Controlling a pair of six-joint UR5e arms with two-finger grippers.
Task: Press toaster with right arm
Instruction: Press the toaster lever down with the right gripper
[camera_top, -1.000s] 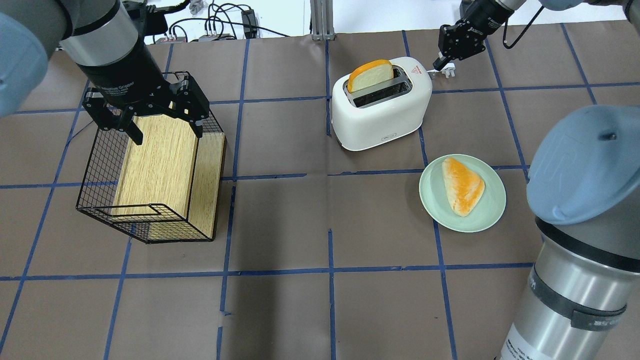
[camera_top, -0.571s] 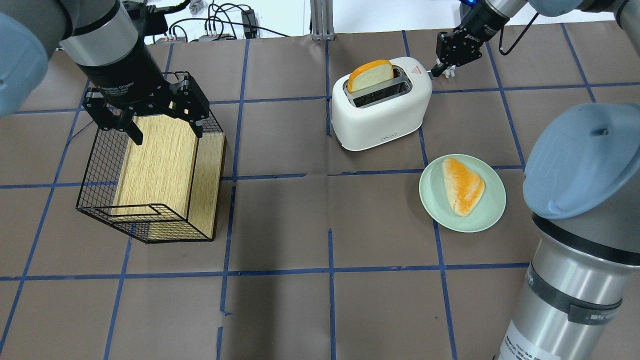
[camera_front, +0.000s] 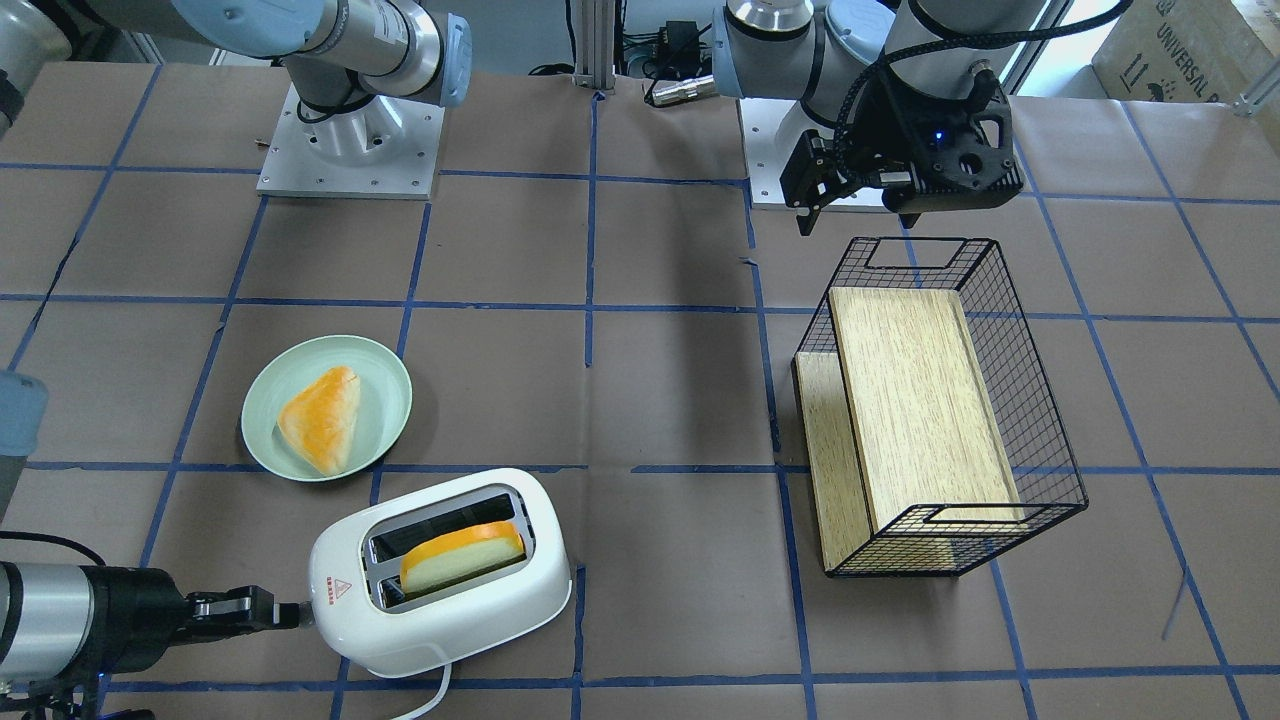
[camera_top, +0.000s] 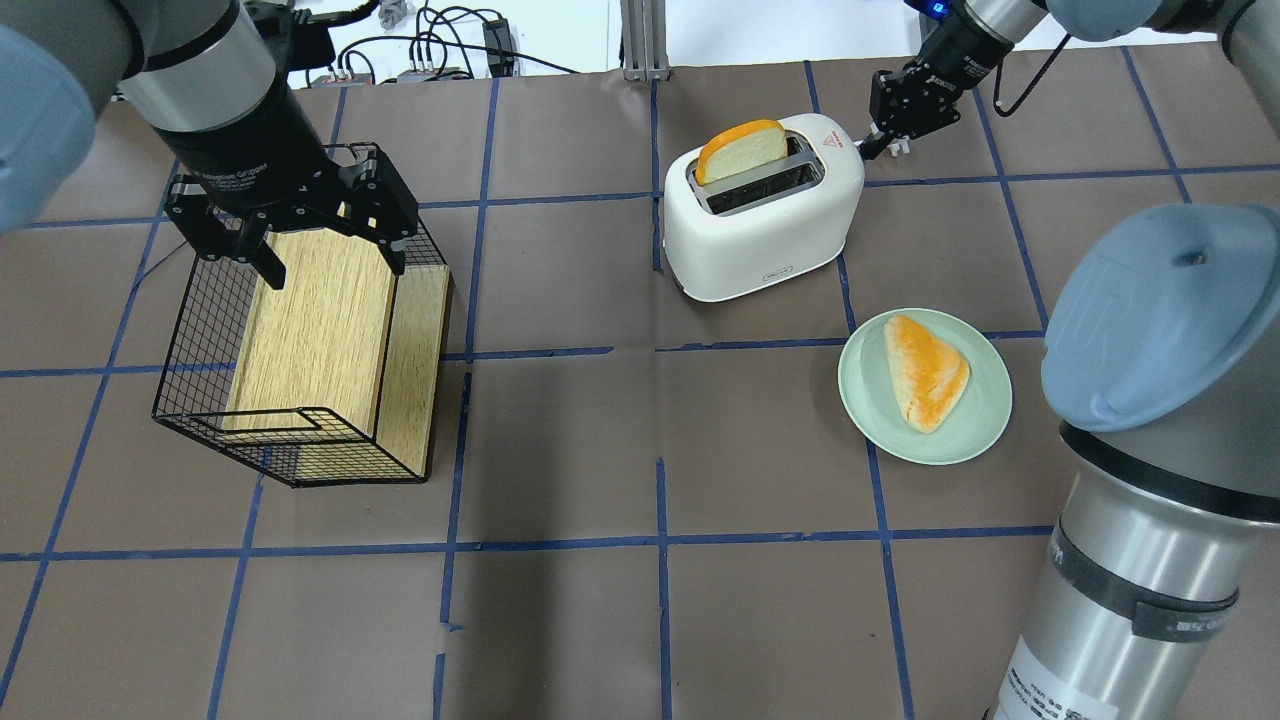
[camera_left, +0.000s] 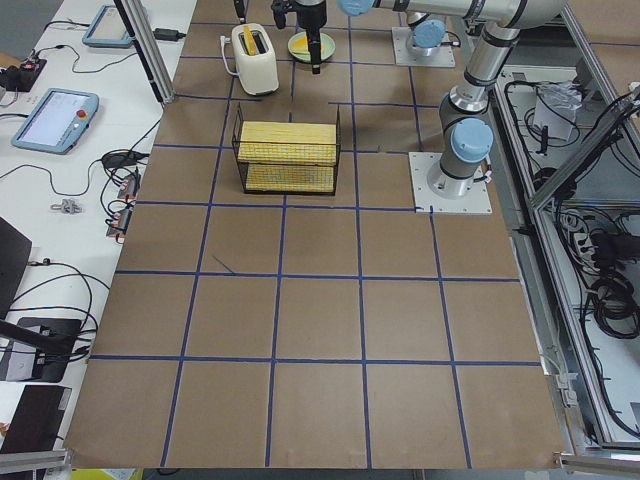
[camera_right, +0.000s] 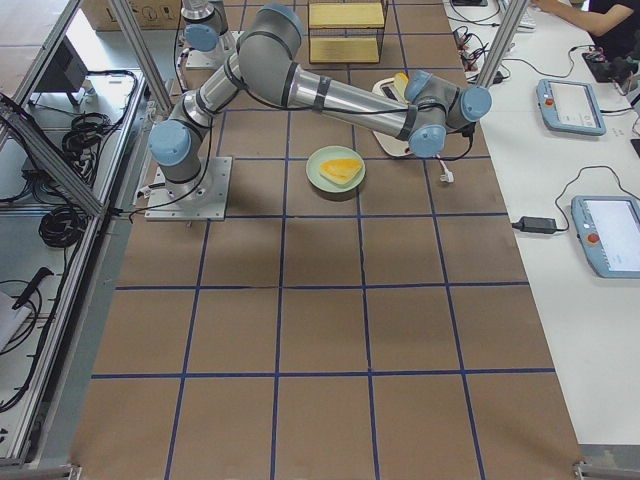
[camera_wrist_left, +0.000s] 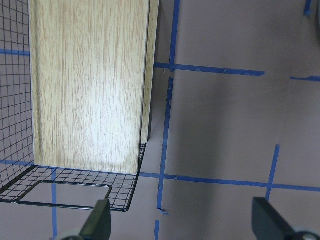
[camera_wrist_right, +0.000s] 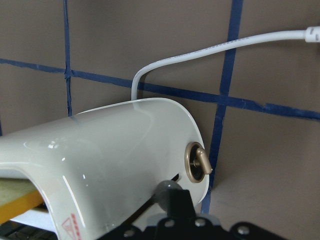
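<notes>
The white toaster (camera_top: 760, 215) stands at the far middle of the table with a bread slice (camera_top: 740, 150) upright in one slot. It also shows in the front view (camera_front: 450, 590). My right gripper (camera_top: 868, 146) is shut, with its tip at the toaster's right end, just below the red triangle. In the front view my right gripper (camera_front: 285, 612) touches that end. The right wrist view shows the toaster's end (camera_wrist_right: 125, 145) with a round knob (camera_wrist_right: 196, 165) and a grey lever (camera_wrist_right: 167, 191) right at my closed fingertips. My left gripper (camera_top: 325, 250) is open above the black wire basket (camera_top: 300, 430).
A green plate (camera_top: 985, 420) with a bread piece (camera_top: 925, 370) lies in front of the toaster's right end. The toaster's white cord (camera_wrist_right: 200, 52) runs away behind it. The basket holds a wooden box (camera_top: 320, 320). The right arm's elbow (camera_top: 1160, 320) looms at the near right.
My right gripper has moved slightly down at the toaster's end. The bread slice stays up. The left arm has not moved.
</notes>
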